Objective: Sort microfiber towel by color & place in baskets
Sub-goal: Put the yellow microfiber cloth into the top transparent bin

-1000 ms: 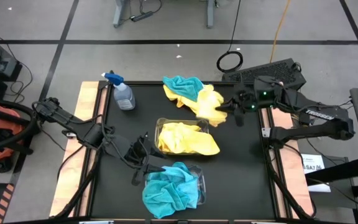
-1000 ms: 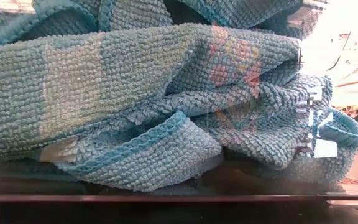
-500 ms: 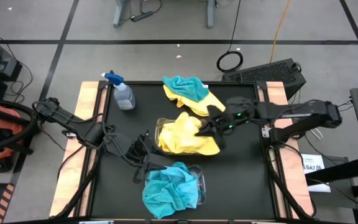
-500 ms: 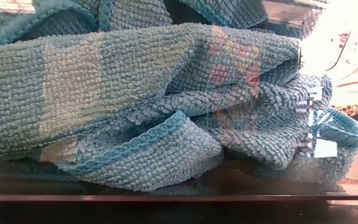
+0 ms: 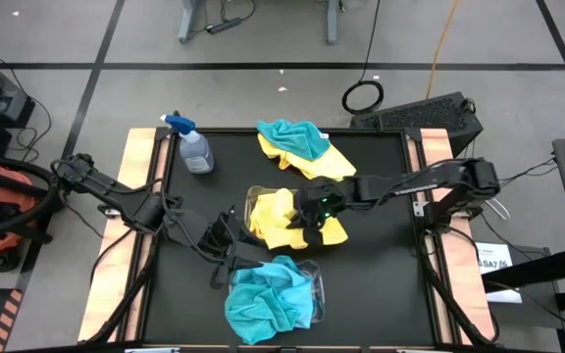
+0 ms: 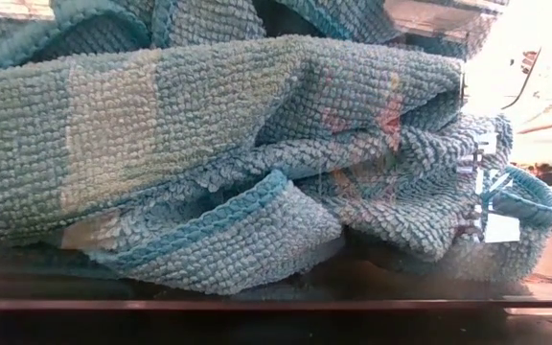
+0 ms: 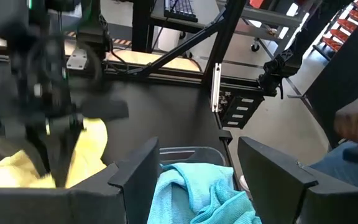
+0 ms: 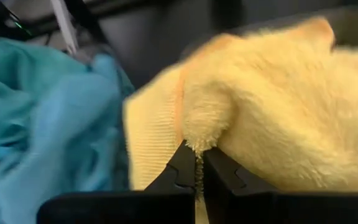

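I've got the right gripper over the yellow basket, pinched tight on a yellow towel. Left gripper parked open beside the teal basket.

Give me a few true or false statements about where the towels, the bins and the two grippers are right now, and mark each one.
1. The right gripper is shut on a yellow towel over the middle basket. True.
2. The near basket holds yellow towels. False: it holds teal towels.
3. The left gripper is open, near the teal-filled basket. True.
4. The spray bottle lies inside a basket. False: it stands on the table, apart from both.
5. No towels remain outside the baskets. False: a teal and yellow pile lies at the far edge.
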You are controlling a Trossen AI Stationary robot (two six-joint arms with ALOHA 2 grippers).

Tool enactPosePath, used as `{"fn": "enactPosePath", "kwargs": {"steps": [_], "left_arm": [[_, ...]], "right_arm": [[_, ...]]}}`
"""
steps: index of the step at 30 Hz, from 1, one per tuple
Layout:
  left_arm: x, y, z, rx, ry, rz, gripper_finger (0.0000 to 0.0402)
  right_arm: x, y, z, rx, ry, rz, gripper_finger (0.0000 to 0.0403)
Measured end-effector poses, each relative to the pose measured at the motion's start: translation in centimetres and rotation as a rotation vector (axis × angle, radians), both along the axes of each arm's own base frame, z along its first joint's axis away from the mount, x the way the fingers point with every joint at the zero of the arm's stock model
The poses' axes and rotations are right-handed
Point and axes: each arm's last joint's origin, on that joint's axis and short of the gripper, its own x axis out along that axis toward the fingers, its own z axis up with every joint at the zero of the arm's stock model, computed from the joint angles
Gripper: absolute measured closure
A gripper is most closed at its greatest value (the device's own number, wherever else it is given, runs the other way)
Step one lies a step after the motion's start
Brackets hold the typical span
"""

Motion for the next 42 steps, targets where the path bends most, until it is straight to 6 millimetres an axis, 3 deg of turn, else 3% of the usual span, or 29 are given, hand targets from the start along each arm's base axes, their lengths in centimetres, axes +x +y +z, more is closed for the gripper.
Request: {"fn": "enactPosePath", "kwargs": {"steps": [10, 20, 28, 36, 42], "left_arm": [[0.0, 0.0, 0.0, 0.000, 0.000, -0.001, 0.0175], [0.0, 0.0, 0.0, -0.006, 0.002, 0.002, 0.0175], [0.0, 0.0, 0.0, -0.022, 0.006, 0.008, 0.0175], [0.0, 0.0, 0.0, -0.022, 0.006, 0.008, 0.0175], [0.0, 0.0, 0.0, -0.022, 0.006, 0.008, 0.0175]], "right_arm": [[3.0, 0.0, -5.3, 0.040, 0.174, -0.022, 0.0402], [3.7, 0.0, -6.4, 0.075, 0.242, -0.051, 0.0382], [2.8, 0.0, -4.0, 0.084, 0.197, -0.064, 0.0318], [0.9, 0.1, 0.7, 0.088, 0.087, -0.053, 0.0242], [-1.1, 0.2, 4.5, 0.093, -0.021, -0.049, 0.0206]]}}
